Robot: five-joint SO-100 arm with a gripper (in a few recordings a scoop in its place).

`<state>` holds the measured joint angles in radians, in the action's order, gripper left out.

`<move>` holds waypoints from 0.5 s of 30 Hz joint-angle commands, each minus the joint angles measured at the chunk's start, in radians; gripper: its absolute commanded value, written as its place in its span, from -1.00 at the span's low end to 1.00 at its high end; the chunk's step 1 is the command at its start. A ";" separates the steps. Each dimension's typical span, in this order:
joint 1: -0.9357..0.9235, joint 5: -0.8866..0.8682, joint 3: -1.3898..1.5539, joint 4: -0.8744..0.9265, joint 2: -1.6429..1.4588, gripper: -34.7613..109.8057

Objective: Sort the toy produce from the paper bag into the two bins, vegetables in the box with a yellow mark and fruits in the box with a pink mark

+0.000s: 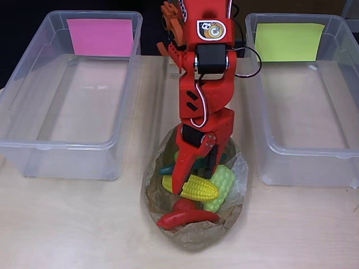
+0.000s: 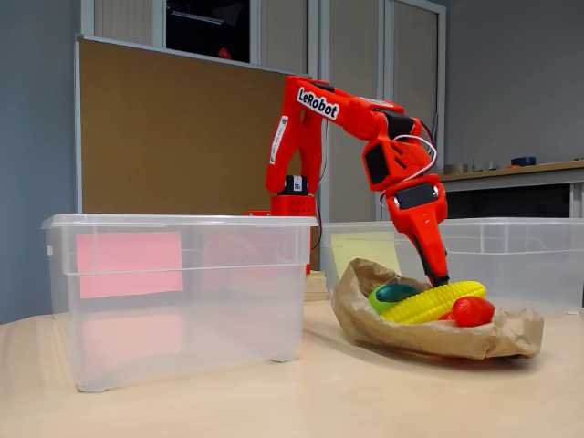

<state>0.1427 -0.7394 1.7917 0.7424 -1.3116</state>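
Note:
A crumpled brown paper bag (image 1: 193, 235) (image 2: 429, 336) lies open on the table between the two bins. In it are a yellow corn cob (image 1: 196, 189) (image 2: 436, 301), a pale green bumpy piece (image 1: 224, 182), a red chili (image 1: 185, 218), a round red piece (image 2: 472, 311) and a dark green piece (image 1: 167, 168) (image 2: 394, 292). My red gripper (image 1: 195, 176) (image 2: 442, 277) reaches down into the bag, open, with its fingers close to the corn cob. Both bins hold nothing: the box with the pink mark (image 1: 100, 37) (image 2: 128, 265) at left, the box with the yellow mark (image 1: 289, 42) (image 2: 365, 248) at right.
In the overhead view the arm's base (image 1: 185, 22) stands at the back between the clear bins (image 1: 33, 151) (image 1: 291, 162). Bare wooden table (image 1: 67, 224) lies in front of both bins and beside the bag. A brown board (image 2: 182, 137) stands behind.

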 commanded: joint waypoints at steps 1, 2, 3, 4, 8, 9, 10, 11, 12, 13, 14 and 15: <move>-0.005 -0.012 0.003 0.009 -0.002 -0.03; -0.011 -0.011 -0.002 0.015 0.005 -0.04; -0.017 -0.009 -0.008 0.023 0.011 -0.04; -0.023 -0.009 -0.015 0.031 0.017 -0.05; -0.032 -0.011 -0.032 0.041 0.035 -0.08; -0.032 -0.012 -0.034 0.046 0.035 -0.09; -0.032 -0.012 -0.035 0.051 0.035 -0.09; -0.032 -0.005 -0.040 0.054 0.035 -0.11; -0.032 0.003 -0.046 0.061 0.035 -0.14; -0.032 0.012 -0.055 0.069 0.038 -0.16; -0.032 0.017 -0.066 0.078 0.043 -0.19; -0.032 0.025 -0.077 0.086 0.049 -0.20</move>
<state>0.1074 -0.7394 1.7503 0.8007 -1.2487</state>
